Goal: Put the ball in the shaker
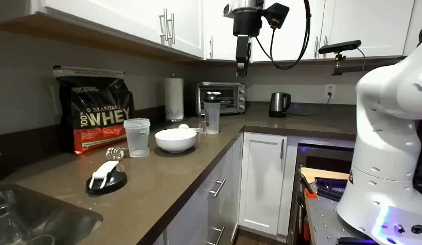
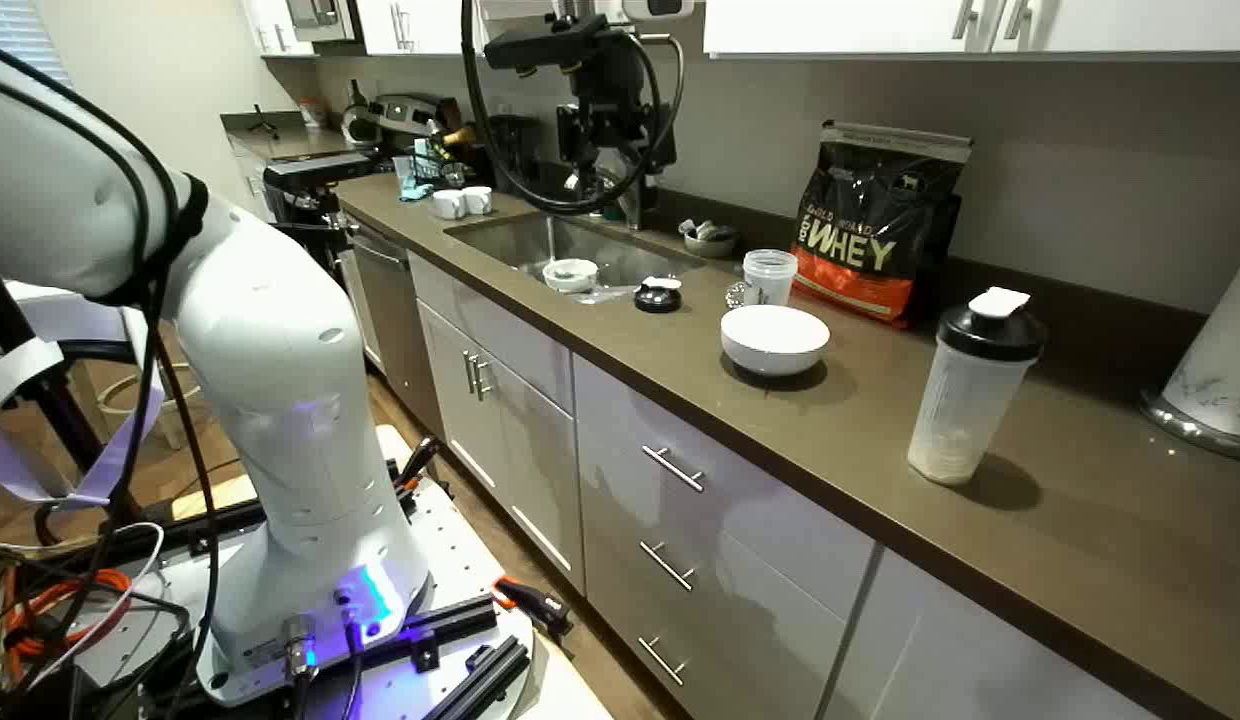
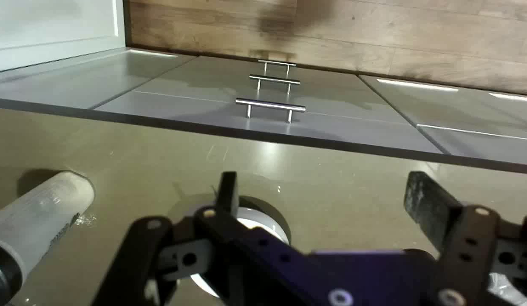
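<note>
The ball is a silvery wire coil [image 1: 114, 153] on the counter, just beside the shaker; it also shows in an exterior view [image 2: 735, 295]. The shaker is a translucent whitish tumbler [image 1: 136, 137], upright and without a lid, in front of the whey bag; it shows in both exterior views [image 2: 770, 277]. My gripper [image 3: 321, 187] is open and empty, its fingers wide apart. It hangs high above the counter, well away from the ball and shaker, and shows in both exterior views [image 1: 242, 68] [image 2: 612, 145]. The ball cannot be made out in the wrist view.
A white bowl [image 1: 176, 140] stands beside the shaker. A black lid with a white flap [image 1: 107, 178] lies near the sink [image 1: 78, 212]. The whey bag [image 1: 95, 110] stands behind. A lidded bottle [image 2: 975, 390] stands farther along the counter. Wall cabinets [image 1: 129, 17] hang above.
</note>
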`<act>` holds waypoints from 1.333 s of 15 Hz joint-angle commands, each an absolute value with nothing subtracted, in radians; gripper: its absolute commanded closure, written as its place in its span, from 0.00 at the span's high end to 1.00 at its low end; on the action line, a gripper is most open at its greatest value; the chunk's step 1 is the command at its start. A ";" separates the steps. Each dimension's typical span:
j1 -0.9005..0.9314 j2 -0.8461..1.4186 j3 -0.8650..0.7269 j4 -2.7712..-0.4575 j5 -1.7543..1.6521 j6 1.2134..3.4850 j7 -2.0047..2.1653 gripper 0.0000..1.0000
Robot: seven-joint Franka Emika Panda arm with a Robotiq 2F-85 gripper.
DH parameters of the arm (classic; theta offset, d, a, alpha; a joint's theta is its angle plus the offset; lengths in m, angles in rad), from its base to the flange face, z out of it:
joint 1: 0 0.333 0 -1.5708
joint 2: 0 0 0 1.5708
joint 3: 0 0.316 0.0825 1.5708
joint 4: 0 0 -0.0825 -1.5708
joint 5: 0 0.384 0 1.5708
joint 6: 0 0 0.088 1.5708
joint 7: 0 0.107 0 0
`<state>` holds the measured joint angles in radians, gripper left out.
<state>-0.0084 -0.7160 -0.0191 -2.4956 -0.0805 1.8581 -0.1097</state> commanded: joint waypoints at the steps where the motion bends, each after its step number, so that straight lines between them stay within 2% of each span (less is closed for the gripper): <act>1: -0.003 -0.715 -0.023 -2.493 -0.083 1.855 -0.107 1.00; 11: -0.003 -0.715 -0.023 -2.493 -0.083 1.855 -0.106 1.00; 15: 0.025 -0.644 -0.017 -2.488 -0.051 1.938 -0.106 1.00; 20: 0.074 -0.477 0.016 -2.428 -0.032 2.154 -0.096 1.00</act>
